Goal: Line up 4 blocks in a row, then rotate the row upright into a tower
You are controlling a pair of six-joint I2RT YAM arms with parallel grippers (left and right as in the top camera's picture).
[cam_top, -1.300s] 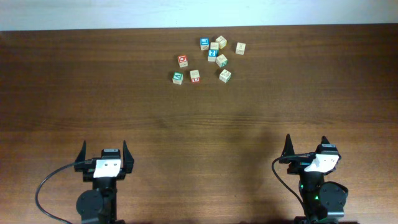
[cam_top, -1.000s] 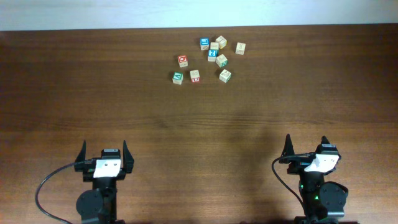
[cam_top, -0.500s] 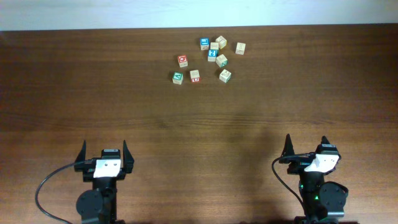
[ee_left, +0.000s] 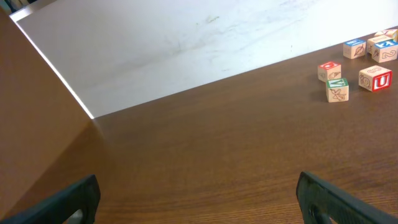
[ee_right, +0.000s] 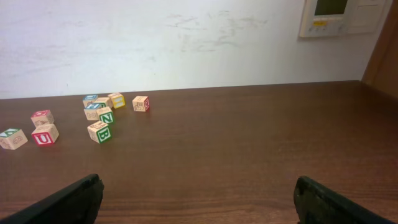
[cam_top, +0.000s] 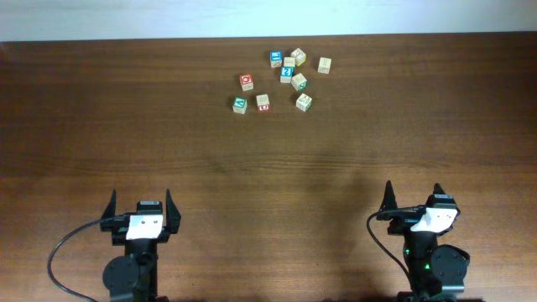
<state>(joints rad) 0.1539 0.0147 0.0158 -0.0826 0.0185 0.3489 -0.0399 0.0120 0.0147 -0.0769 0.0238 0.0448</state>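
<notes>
A cluster of small wooden cubes lies at the far middle of the table. Among them are a red-ring block (cam_top: pixel 247 81), a green-topped block (cam_top: pixel 240 104), a red U block (cam_top: pixel 263 102) and a green B block (cam_top: pixel 304 101). In the left wrist view the ring block (ee_left: pixel 329 70), green-topped block (ee_left: pixel 337 90) and U block (ee_left: pixel 375 79) sit at far right. In the right wrist view the U block (ee_right: pixel 45 134) and green-topped block (ee_right: pixel 99 132) lie at far left. My left gripper (cam_top: pixel 140 201) and right gripper (cam_top: pixel 413 197) stand open near the front edge, far from the cubes, holding nothing.
Blue-faced cubes (cam_top: pixel 276 59) and pale cubes (cam_top: pixel 324 65) lie mixed in with the cluster. A white wall (ee_right: pixel 186 43) rises behind the table's far edge, with a wall panel (ee_right: pixel 336 15) at the right. The brown table (cam_top: pixel 268 168) stretches between grippers and cubes.
</notes>
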